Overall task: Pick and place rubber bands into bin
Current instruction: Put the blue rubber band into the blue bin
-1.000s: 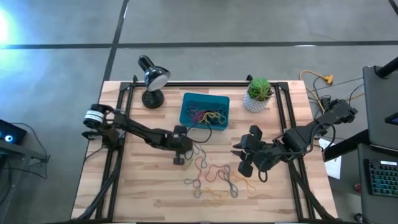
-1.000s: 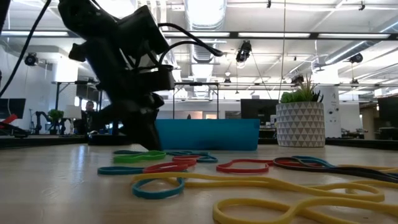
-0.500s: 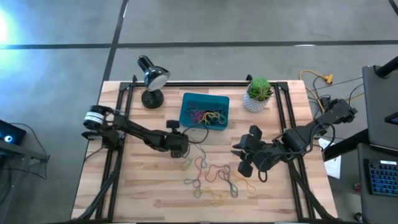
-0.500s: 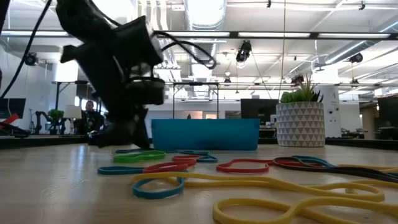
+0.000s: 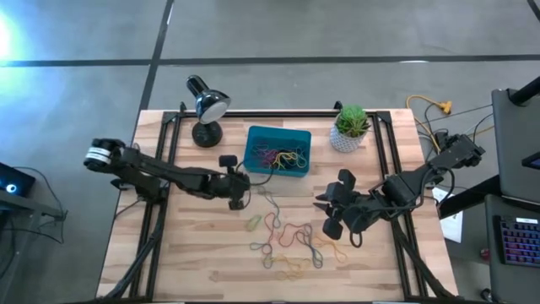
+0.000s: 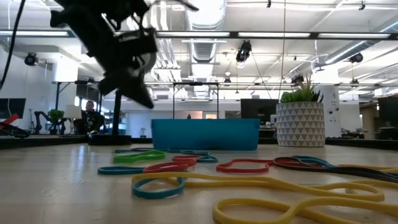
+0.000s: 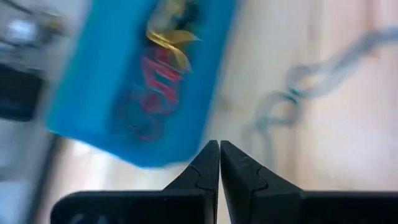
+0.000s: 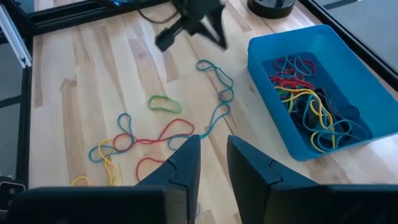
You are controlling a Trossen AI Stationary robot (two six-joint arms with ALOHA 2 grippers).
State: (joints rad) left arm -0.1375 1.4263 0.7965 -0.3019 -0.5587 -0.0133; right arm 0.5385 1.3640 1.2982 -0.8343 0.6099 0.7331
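The teal-blue bin stands at the table's far middle with several rubber bands inside. More rubber bands lie loose on the wood nearer the front, among them a green one. My left gripper hangs shut above the table, in front of the bin's near left corner, and nothing shows between its fingers. My right gripper waits open, raised at the right of the loose bands, with nothing between its fingers.
A black desk lamp stands left of the bin and a white plant pot right of it. A thin black cable runs in front of the bin. Black frame rails border the table's left and right sides.
My left gripper has risen from the table beside the green rubber band and drawn back toward the table's far edge, tipping less steeply down. It stays shut. The green band lies where it was.
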